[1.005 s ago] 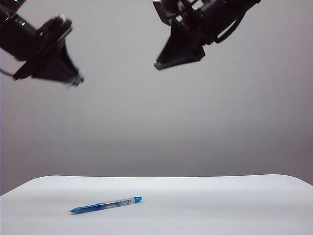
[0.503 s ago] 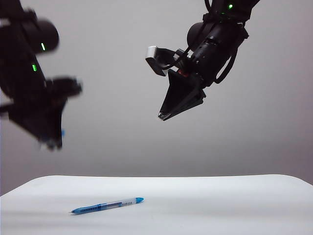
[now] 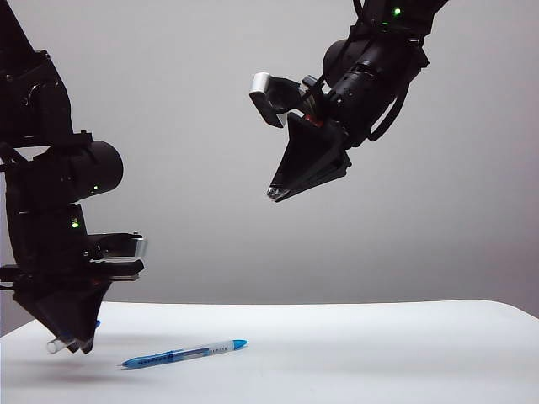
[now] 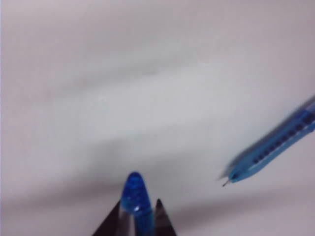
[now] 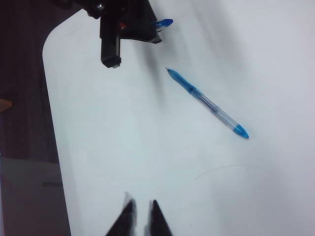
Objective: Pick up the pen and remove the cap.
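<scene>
Lowering beside pen (image 3: 182, 354), left claw (image 3: 74, 342) grips cap (image 4: 136, 196).

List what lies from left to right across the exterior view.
left gripper holding the cap just above the table → pen lying on the table → right gripper high in the air, holding nothing.

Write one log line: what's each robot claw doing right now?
left gripper: shut on clear blue-tipped cap, low over table | right gripper: shut, empty, raised | uncapped clear-barrelled blue pen: lying on white table
</scene>
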Robot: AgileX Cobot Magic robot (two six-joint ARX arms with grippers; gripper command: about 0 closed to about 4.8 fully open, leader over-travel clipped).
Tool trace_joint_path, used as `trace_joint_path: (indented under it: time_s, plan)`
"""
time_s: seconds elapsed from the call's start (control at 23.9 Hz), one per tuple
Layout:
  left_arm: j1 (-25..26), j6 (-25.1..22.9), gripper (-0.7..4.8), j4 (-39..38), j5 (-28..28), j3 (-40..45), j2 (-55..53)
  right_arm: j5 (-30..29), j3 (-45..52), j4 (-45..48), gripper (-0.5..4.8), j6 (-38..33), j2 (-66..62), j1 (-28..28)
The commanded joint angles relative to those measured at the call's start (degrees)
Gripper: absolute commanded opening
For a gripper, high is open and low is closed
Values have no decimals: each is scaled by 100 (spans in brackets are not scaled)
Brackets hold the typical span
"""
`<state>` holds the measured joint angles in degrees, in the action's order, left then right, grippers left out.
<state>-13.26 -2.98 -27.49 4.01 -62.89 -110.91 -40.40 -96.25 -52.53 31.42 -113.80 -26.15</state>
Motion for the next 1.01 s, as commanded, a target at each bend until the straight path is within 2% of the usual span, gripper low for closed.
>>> trace_joint_path:
  time_s: [0.04,0.13,0.21,0.29,0.42,0.5,0.54,0.63,0.67,0.71,0.8,0.84,0.88,0.92,1.01]
  plan:
    - [-46,-22,193,59,142,-13,24,-216,-24,55,53,17,37,-9]
    - [-46,-22,205,37,267,-13,24,-216,-24,79,53,15,37,-9]
    - [-46,-2,281,42,407,-13,22,-216,-24,114,53,15,37,-9]
    - [-46,-2,311,2,398,-13,24,-225,-24,140,53,13,37,-13]
    - [-48,-138,318,-162,1759,-17,31,-656,-24,376,53,11,37,-15]
    - [-122,-302,318,-269,2157,-17,66,-671,-24,632,53,7,35,-39]
    - [-140,-319,318,-284,2004,-17,92,-671,-24,713,53,7,24,-39]
    - [-212,-439,318,-308,699,-22,168,-680,-26,922,53,-238,-74,-39]
    - [-254,-728,318,-332,-103,-24,179,-774,-26,935,53,-356,-175,-39]
    - [-269,-739,322,-348,-302,-24,179,-859,-24,874,53,-354,-249,-39]
    - [-267,-660,327,-323,2,-24,179,-973,-24,807,53,-354,-367,-87]
    - [-267,-643,349,-236,883,-24,177,-1010,-24,774,53,-356,-466,-111]
    - [-267,-636,336,-129,1019,-26,177,-1008,-22,754,53,-354,-496,-127]
    - [-313,-540,312,-164,223,-50,179,-1025,-22,723,53,-354,-538,-136]
    - [-343,-645,313,-205,-260,-48,168,-1054,-24,713,53,-356,-557,-142]
